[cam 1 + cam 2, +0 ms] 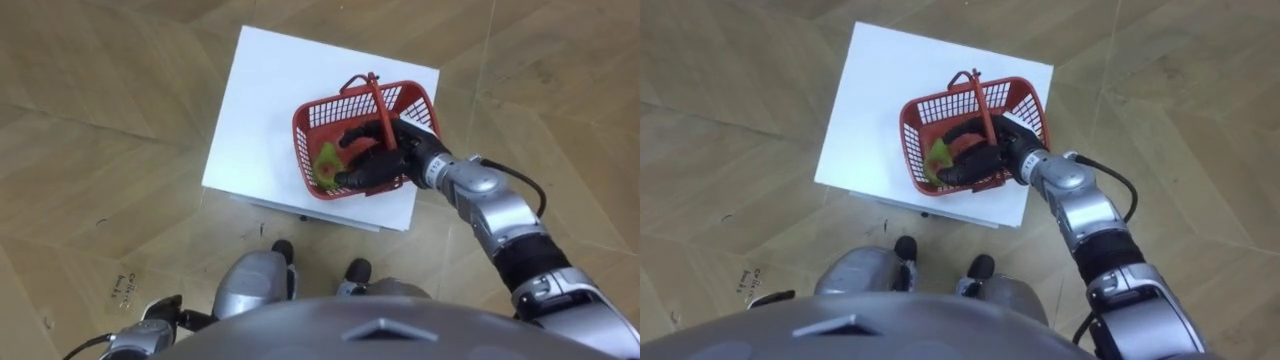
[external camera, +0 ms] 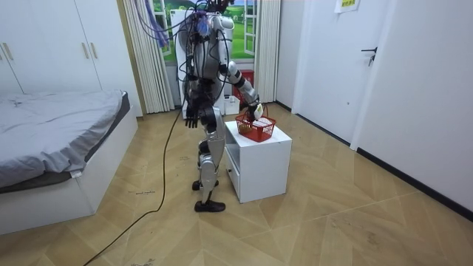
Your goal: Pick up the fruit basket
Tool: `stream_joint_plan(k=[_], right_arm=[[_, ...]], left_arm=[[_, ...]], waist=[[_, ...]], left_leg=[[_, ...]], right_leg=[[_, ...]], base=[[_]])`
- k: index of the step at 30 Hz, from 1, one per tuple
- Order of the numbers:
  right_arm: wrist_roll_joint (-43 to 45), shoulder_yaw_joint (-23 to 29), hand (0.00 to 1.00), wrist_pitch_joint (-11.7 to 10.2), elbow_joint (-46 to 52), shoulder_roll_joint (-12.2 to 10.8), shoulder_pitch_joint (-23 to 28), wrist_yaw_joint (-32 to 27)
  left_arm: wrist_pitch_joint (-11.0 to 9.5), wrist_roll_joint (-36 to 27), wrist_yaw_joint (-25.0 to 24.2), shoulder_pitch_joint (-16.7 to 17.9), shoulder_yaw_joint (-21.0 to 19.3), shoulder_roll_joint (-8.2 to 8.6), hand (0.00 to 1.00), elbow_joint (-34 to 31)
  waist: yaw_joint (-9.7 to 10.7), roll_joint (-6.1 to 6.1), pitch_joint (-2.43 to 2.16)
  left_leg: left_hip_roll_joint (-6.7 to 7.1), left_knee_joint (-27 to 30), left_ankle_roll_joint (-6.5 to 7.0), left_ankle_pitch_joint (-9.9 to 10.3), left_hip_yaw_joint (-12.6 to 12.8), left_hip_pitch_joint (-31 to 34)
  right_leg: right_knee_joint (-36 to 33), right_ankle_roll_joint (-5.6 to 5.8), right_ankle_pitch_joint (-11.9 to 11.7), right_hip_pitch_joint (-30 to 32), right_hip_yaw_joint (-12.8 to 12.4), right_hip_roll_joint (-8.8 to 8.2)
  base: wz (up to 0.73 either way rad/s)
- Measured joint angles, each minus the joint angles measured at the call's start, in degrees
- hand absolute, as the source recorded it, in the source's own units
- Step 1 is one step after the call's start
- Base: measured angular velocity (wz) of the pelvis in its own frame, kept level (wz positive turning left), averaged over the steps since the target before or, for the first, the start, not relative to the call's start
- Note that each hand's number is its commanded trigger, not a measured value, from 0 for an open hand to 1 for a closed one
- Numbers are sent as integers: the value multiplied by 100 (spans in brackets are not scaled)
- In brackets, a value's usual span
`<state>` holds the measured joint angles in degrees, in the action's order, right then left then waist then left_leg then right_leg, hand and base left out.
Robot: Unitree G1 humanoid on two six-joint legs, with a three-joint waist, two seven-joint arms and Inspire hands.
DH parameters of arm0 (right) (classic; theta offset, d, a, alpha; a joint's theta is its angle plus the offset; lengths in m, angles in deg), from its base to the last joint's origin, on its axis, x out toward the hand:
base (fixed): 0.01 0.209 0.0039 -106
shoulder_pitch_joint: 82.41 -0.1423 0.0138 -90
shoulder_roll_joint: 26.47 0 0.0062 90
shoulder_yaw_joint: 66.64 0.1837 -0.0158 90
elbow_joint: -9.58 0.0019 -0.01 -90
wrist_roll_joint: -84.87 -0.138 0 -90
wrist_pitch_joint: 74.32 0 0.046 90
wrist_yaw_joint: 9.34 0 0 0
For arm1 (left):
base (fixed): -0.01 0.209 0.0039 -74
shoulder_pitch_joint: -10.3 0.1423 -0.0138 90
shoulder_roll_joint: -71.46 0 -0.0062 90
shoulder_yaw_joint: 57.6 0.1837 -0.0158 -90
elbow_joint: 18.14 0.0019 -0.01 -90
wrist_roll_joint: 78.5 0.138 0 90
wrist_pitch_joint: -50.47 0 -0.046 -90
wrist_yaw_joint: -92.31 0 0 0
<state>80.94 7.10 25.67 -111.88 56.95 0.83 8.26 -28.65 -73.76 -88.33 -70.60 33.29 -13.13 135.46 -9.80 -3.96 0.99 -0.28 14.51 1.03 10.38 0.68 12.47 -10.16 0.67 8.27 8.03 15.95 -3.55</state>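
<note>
Red fruit basket (image 1: 322,112) sits on white cabinet (image 1: 258,112), toward its near right corner as seen from head camera. Basket handle (image 1: 374,98) upright, arching across the top. Right hand (image 1: 388,160) reaches in from right, under the handle; fingers (image 1: 352,138) half-curled beside green-yellow fruit (image 1: 327,158), thumb apart, nothing clasped. Left hand (image 2: 192,117) hangs beside hip, fingers relaxed and empty. Robot stands upright at cabinet front on wooden floor (image 1: 110,120); bed (image 2: 52,137) at the room view's left.

Robot stands at white cabinet (image 2: 263,168), right robot hand (image 2: 256,112) in red basket (image 2: 259,134).
</note>
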Motion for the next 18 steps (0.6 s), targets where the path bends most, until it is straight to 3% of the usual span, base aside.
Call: stream_joint_plan(k=[11,18], right_arm=[[39,17,0,-129,119,49,162,-428],[46,403,0,-243,582,69,393,-889]], left_arm=[[-1,-4,163,68,-14,2,0,30],[-26,-7,274,87,-66,3,0,51]], waist=[[77,5,-10],[381,11,-50]], left_leg=[[7,-96,3,2,86,-339],[-5,-136,3,2,120,-579]], right_leg=[[-52,0,0,-252,-15,7],[-46,2,1,-460,-48,8]], base=[[-2],[-3]])
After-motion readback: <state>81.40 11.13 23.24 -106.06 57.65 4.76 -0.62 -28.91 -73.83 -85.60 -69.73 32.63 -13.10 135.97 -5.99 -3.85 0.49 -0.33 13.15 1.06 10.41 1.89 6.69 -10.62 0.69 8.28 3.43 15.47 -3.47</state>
